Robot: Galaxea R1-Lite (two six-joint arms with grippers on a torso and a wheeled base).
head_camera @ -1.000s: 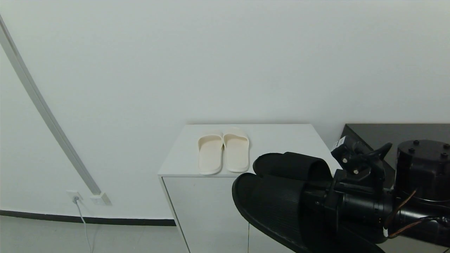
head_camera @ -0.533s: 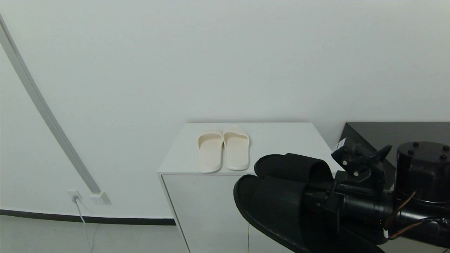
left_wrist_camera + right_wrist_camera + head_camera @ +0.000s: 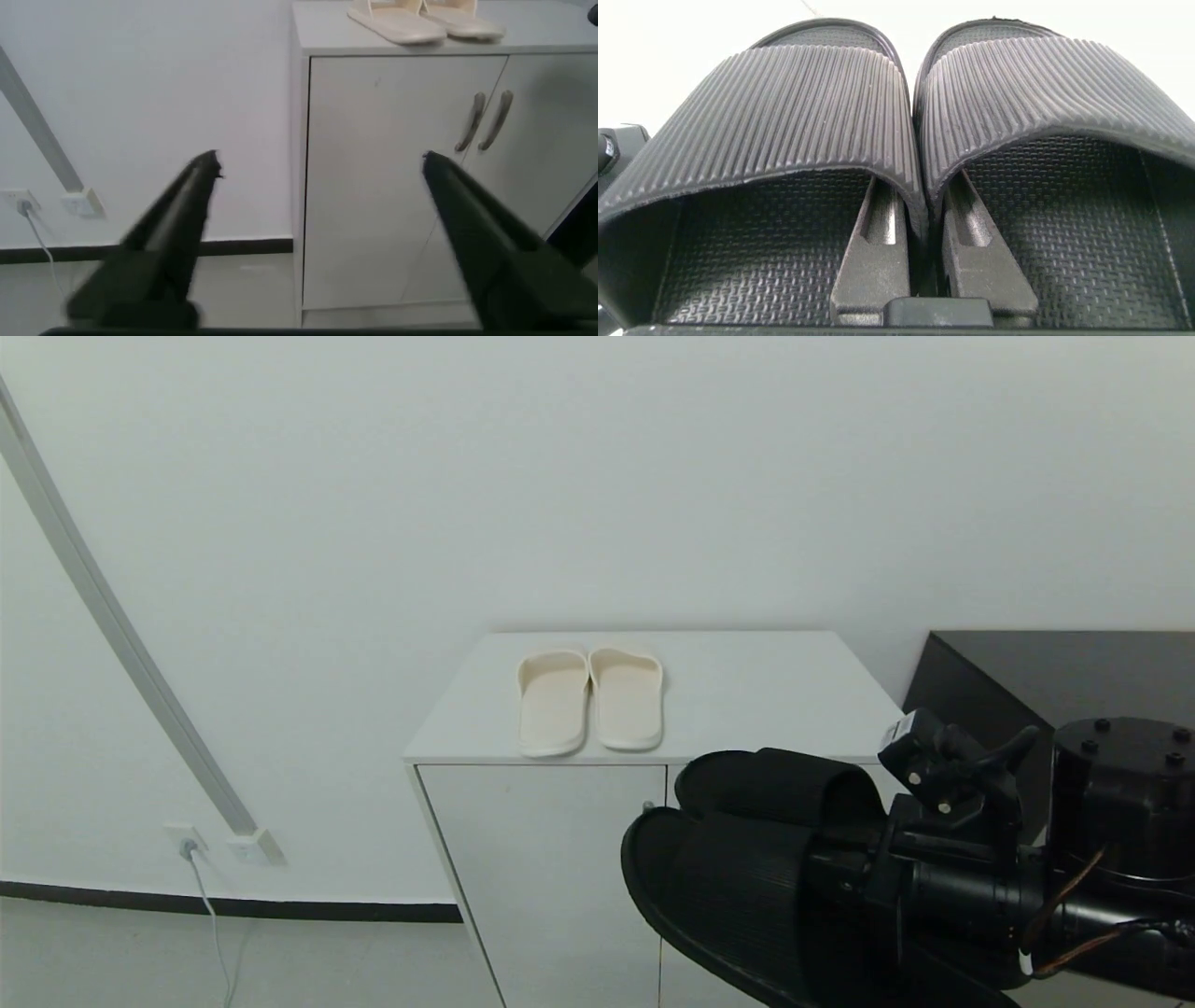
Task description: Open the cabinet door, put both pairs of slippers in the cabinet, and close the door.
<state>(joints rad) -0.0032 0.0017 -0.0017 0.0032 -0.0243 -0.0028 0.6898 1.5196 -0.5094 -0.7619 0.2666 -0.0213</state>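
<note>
A grey conduit (image 3: 112, 616) slants down the white wall (image 3: 597, 476) towards a socket (image 3: 184, 843), its cable (image 3: 213, 924) trailing past black skirting (image 3: 280, 909). A dark unit (image 3: 1055, 672) stands at right.

Cabinet (image 3: 532, 859) rt half behind black slippers (image 3: 738, 887).

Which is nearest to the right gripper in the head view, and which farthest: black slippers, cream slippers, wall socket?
1. black slippers, held by the right gripper.
2. cream slippers, on the cabinet top.
3. wall socket, low, far left.

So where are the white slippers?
In the head view, the white slippers sit side by side atop the cabinet, left of the held black slippers.
</note>
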